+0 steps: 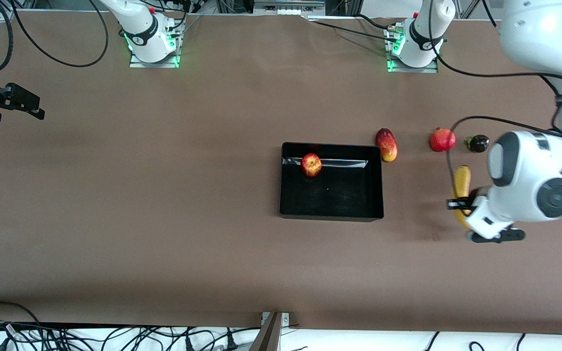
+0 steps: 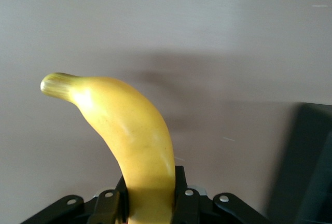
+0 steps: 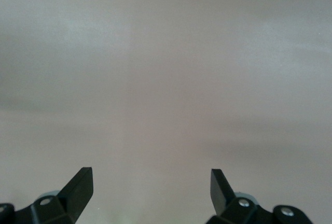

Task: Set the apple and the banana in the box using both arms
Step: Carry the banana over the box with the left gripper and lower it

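The yellow banana [image 1: 462, 183] is toward the left arm's end of the table, beside the box. My left gripper [image 1: 462, 204] is shut on its nearer half. In the left wrist view the banana [image 2: 129, 130] rises from between the black fingers [image 2: 181, 193], which press on both its sides, and a corner of the box [image 2: 306, 167] shows. The red-yellow apple [image 1: 311, 165] sits inside the black box [image 1: 332, 214], close to the wall on the robots' side. My right gripper [image 1: 32, 108] waits open at the right arm's end of the table, with only bare table between its fingertips [image 3: 151, 182].
A red-yellow mango [image 1: 387, 145] lies against the box's corner. A red pomegranate [image 1: 442, 140] and a small dark fruit [image 1: 477, 143] lie farther from the camera than the banana. Cables run along the table's near edge.
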Controlling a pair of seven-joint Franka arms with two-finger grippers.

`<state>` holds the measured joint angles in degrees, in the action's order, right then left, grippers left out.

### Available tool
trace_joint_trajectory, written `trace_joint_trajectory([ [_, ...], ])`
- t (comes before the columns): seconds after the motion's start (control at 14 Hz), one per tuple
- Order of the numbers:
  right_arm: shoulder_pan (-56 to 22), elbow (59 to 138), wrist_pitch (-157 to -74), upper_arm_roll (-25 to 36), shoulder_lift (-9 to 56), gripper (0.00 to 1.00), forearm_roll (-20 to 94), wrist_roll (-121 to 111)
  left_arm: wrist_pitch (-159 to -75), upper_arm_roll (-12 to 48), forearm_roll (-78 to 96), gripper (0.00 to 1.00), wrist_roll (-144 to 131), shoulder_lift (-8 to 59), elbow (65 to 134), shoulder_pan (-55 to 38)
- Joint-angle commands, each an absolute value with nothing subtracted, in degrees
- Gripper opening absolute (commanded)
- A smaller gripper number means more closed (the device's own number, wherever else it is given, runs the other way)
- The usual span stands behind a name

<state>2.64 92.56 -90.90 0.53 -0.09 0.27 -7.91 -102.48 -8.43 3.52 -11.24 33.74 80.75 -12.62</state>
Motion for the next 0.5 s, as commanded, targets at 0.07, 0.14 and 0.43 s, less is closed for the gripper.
trace_joint_trajectory([
  [0.07,2.46,91.23,-89.74,0.7,0.35,1.0,0.62,-8.53,-103.35,-9.23,7.11,0.0,-25.71,34.36,81.92,-22.74],
  [0.14,2.37,91.23,-89.74,0.7,0.35,1.0,0.62,-8.53,-105.01,-8.97,7.9,0.0,-29.49,34.8,81.91,-24.68],
  [0.43,2.46,91.23,-89.74,0.7,0.35,1.0,0.62,-8.53,-107.22,-5.99,8.0,0.0,-37.17,36.12,82.18,-27.95],
])
